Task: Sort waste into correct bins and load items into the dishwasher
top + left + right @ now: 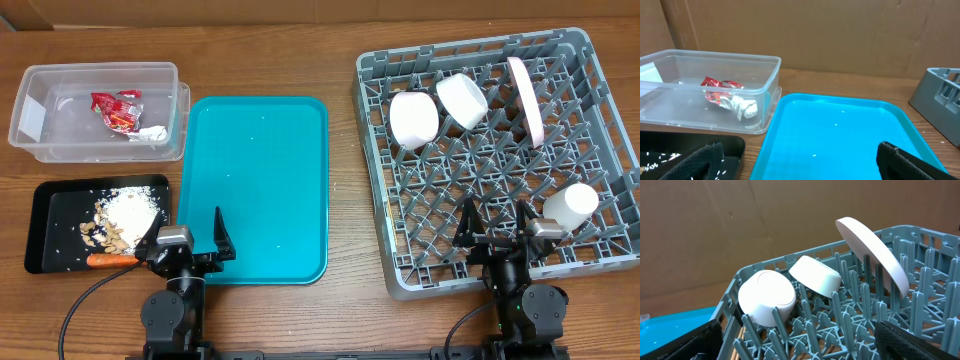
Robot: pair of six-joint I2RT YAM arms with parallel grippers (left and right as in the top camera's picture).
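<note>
The grey dish rack (pixel 610 110) on the right holds two white bowls (pixel 413 118) (pixel 462 100), a pink-rimmed plate (pixel 524 97) on edge and a white cup (pixel 570 206). The right wrist view shows the bowls (pixel 766 298) (pixel 816 275) and plate (pixel 872 250). The clear bin (pixel 60 135) holds a red wrapper (pixel 115 108) and a crumpled white piece (pixel 152 133), also in the left wrist view (pixel 717 89). The black tray (pixel 55 205) holds food scraps (pixel 125 215) and a carrot (pixel 112 260). The teal tray (pixel 265 190) is empty. My left gripper (pixel 190 240) and right gripper (pixel 497 228) are open and empty.
The teal tray (pixel 840 135) lies in the left wrist view between the clear bin (pixel 740 62) and black tray on the left and the grey rack on the right. A brown cardboard wall stands at the back. The wooden table (pixel 345 200) shows between tray and rack.
</note>
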